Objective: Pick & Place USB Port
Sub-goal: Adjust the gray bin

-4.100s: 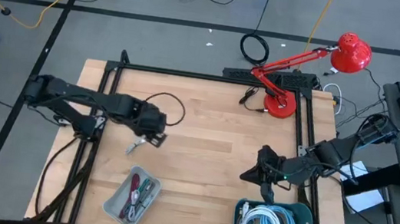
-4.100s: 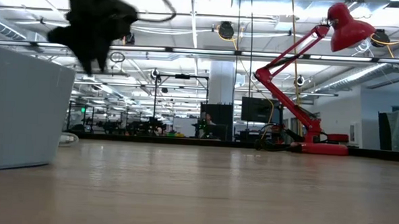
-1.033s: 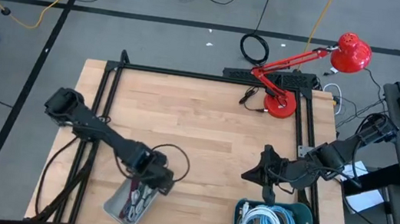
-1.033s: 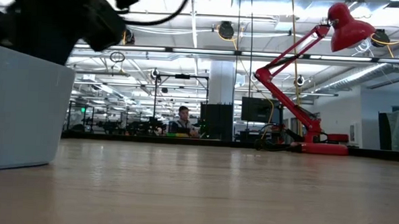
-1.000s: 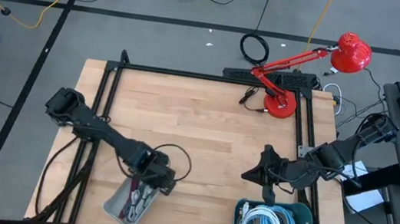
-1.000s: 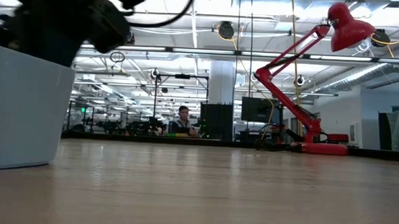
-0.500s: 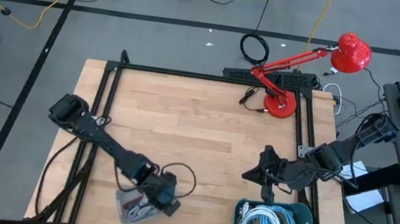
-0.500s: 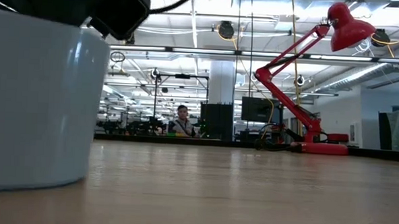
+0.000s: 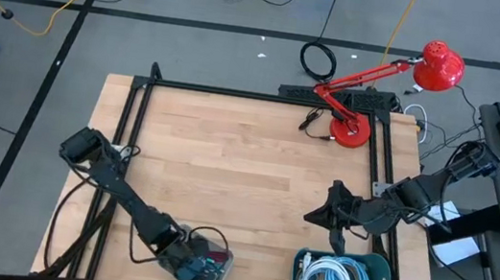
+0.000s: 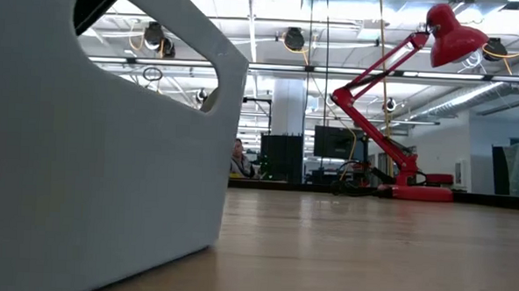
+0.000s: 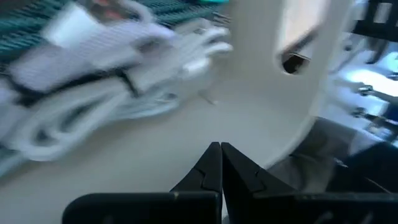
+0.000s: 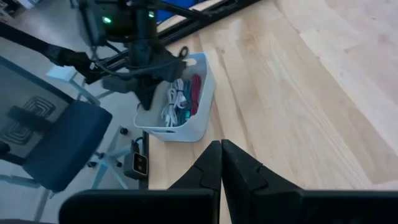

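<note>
At the worktop's (image 9: 257, 160) near edge, the left pincer (image 11: 220, 149) sits closed on the thin wall of the small white bin (image 9: 214, 269), holding it, beside a heap of coiled cables and USB parts (image 11: 112, 68). Across the wooden surface the right pincer (image 9: 315, 216) waits, closed and empty, close by the teal basket (image 9: 385, 274) of white cable, with a red desk lamp (image 9: 353, 129) at the far edge.

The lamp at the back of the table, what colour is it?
The lamp is bright red; the high view shows it best.
</note>
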Robot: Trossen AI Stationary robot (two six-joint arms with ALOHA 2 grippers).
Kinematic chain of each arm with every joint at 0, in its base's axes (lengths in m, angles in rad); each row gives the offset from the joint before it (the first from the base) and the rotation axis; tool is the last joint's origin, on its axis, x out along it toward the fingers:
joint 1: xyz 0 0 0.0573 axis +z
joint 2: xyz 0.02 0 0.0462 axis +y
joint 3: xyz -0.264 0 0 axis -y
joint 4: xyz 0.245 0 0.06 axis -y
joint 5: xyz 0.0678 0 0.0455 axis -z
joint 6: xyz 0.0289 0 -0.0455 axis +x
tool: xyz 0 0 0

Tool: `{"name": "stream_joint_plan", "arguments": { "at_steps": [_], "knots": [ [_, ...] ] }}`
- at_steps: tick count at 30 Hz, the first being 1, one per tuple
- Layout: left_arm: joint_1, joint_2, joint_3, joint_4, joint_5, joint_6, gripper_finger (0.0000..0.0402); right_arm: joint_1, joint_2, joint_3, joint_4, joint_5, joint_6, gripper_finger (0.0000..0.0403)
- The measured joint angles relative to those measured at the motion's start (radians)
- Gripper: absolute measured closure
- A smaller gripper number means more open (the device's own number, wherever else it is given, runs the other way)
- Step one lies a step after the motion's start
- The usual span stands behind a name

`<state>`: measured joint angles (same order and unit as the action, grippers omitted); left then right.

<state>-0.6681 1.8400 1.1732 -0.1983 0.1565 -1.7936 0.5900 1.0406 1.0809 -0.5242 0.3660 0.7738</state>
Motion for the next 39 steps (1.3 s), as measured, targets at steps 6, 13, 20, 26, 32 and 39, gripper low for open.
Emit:
{"name": "stream_joint_plan", "arguments": {
  "at_steps": [6,13,20,26,32,39],
  "knots": [
    [0.01,-0.004,0.002,-0.089,-0.082,0.014,0.0401,0.0,0.0,0.0,0.002,-0.002,0.0,0.0403],
    [0.066,-0.008,0.001,-0.36,-0.049,0.108,0.0401,0.0,0.001,0.0,0.024,-0.003,0.0,0.0403],
    [0.075,-0.008,0.089,-0.616,-0.088,0.259,0.0401,0.001,0.001,0.0,0.017,-0.021,0.011,0.0403],
    [0.092,-0.007,0.297,-0.877,-0.274,0.33,0.0401,0.001,0.001,0.0,0.019,-0.027,0.007,0.0403],
    [0.187,-0.009,0.389,-0.926,-0.308,0.466,0.0401,0.0,0.001,0.0,0.031,-0.023,-0.011,0.0403],
    [0.328,0.0,0.29,-0.928,-0.261,0.582,0.0401,0.0,0.001,0.0,0.038,-0.026,-0.011,0.0403]
  ]
}}
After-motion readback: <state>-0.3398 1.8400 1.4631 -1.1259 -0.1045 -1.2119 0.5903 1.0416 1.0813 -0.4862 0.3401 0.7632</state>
